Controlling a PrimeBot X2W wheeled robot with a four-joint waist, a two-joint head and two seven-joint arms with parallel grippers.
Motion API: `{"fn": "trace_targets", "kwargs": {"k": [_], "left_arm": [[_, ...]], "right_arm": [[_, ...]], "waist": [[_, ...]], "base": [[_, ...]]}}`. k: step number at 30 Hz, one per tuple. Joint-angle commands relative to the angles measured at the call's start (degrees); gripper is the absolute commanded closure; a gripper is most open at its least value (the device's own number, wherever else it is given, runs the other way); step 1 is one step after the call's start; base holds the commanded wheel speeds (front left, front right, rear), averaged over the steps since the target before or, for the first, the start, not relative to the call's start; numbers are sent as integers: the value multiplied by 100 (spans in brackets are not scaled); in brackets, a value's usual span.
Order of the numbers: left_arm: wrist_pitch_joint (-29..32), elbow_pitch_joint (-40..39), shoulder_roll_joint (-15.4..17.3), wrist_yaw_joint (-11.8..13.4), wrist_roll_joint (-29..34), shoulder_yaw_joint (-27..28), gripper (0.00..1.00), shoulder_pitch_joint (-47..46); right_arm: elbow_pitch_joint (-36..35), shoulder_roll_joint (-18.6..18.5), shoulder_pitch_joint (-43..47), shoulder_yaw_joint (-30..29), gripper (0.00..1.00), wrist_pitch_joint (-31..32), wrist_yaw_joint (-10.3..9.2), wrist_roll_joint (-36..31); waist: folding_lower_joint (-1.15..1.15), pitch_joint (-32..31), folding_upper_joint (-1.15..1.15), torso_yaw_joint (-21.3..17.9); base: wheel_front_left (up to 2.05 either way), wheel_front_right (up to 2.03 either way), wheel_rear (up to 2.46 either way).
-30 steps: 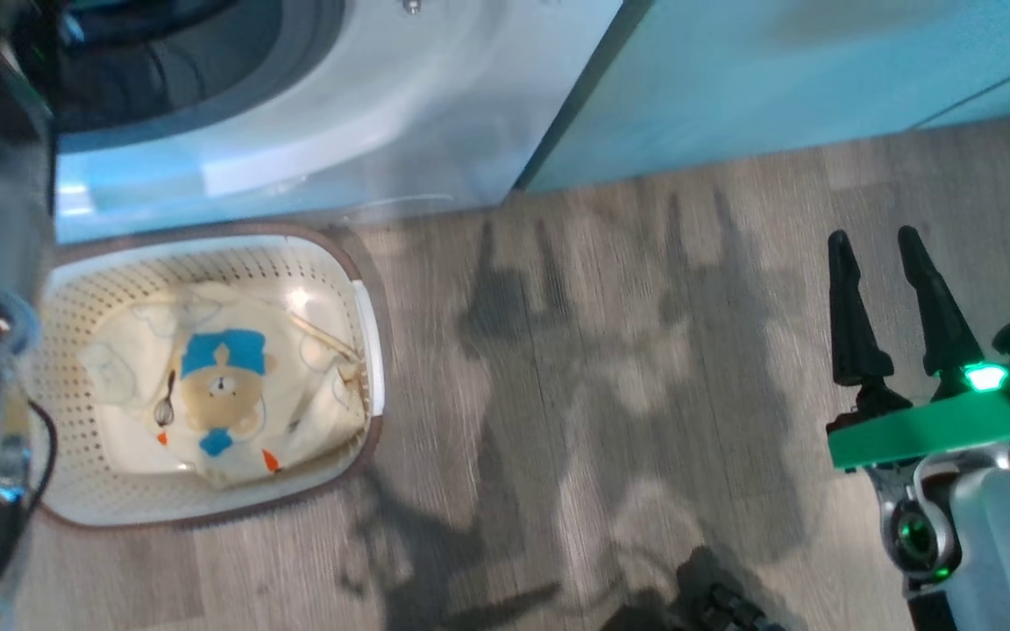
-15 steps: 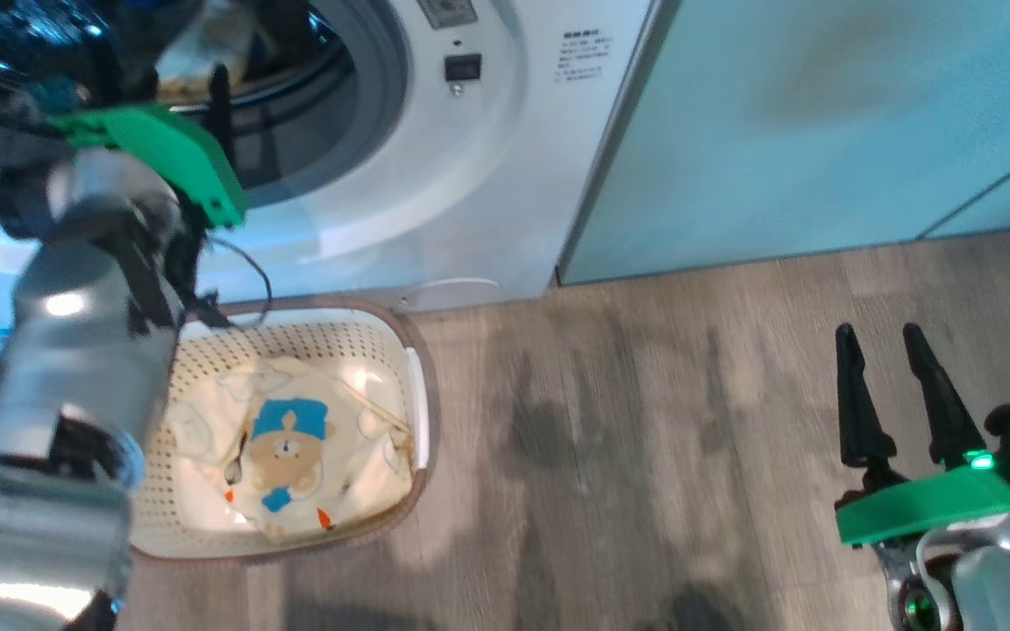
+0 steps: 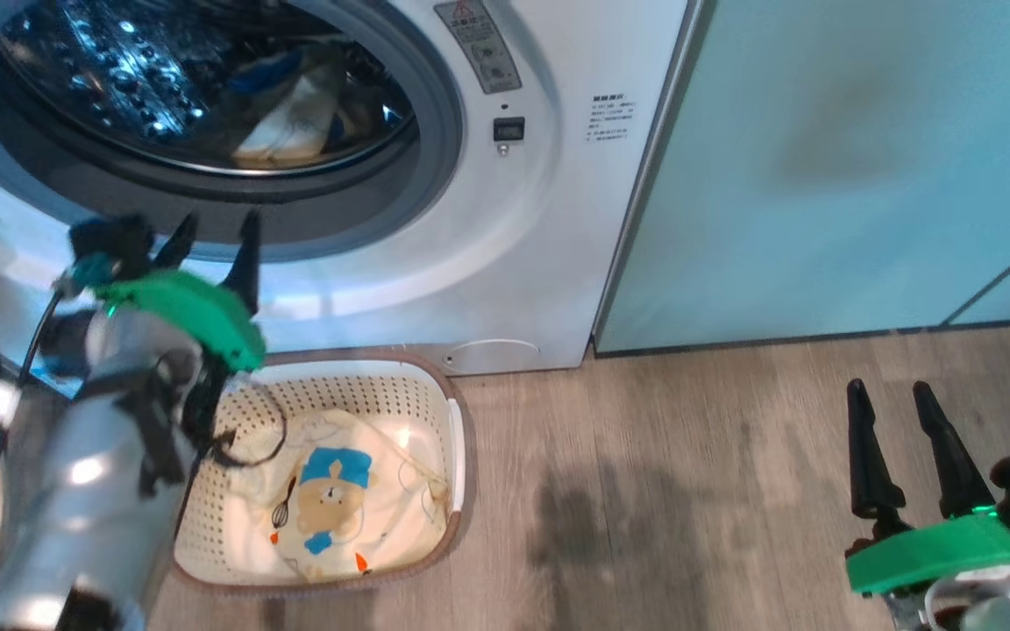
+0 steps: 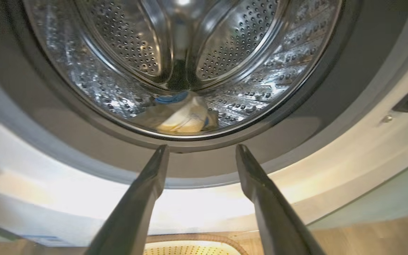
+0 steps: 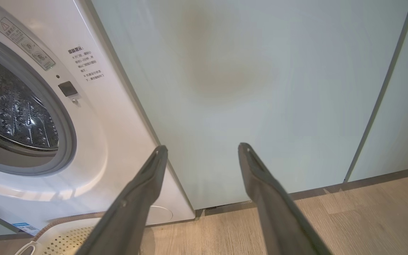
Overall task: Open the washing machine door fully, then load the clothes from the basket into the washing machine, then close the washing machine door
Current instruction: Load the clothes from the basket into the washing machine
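So the big white front-loading washing machine (image 3: 549, 228) has its grey-ringed round opening uncovered, and you can see straight into the perforated steel drum (image 4: 126, 42). A cream-yellow bundle of cloth with a blue patch (image 4: 181, 118) lies at the bottom of the drum. The left tool (image 3: 217, 237) hovers just in front of the opening's lower edge, fingers spread, nothing in them. On the wood-look floor (image 3: 689, 508) just in front of the machine sits the cream-white perforated plastic basket (image 3: 457, 438) with a brown rim. The cream-yellow bear-print clothes (image 3: 338, 513) lie inside it. The right tool (image 3: 889, 399) is well off to the side, near the pale green cabinet (image 3: 821, 175), also spread and empty.
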Motion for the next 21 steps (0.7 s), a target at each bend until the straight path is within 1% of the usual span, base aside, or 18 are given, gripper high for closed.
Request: {"fn": "trace_targets", "kwargs": {"k": [1, 5, 13, 21], "left_arm": [[-60, -416, 333, 37, -36, 298, 0, 164], [-61, -1151, 390, 134, -63, 659, 0, 943], [-62, -2302, 282, 230, 54, 1108, 0, 2151], [-62, -2966, 241, 222, 179, 1511, 0, 2988]], "right_arm": [[-184, -76, -11, 62, 0, -55, -16, -57], [-212, -86, 116, -22, 0, -55, -16, -57], [-269, -115, 359, -168, 0, -55, -16, -87], [-298, -160, 527, -169, 0, -55, -16, -98]], "waist": [[1, -109, 0, 39], [1, -250, 0, 84], [1, -581, 0, 222], [1, -843, 0, 279]], "base": [[0, 0, 0], [0, 0, 0], [0, 0, 0], [0, 0, 0]]}}
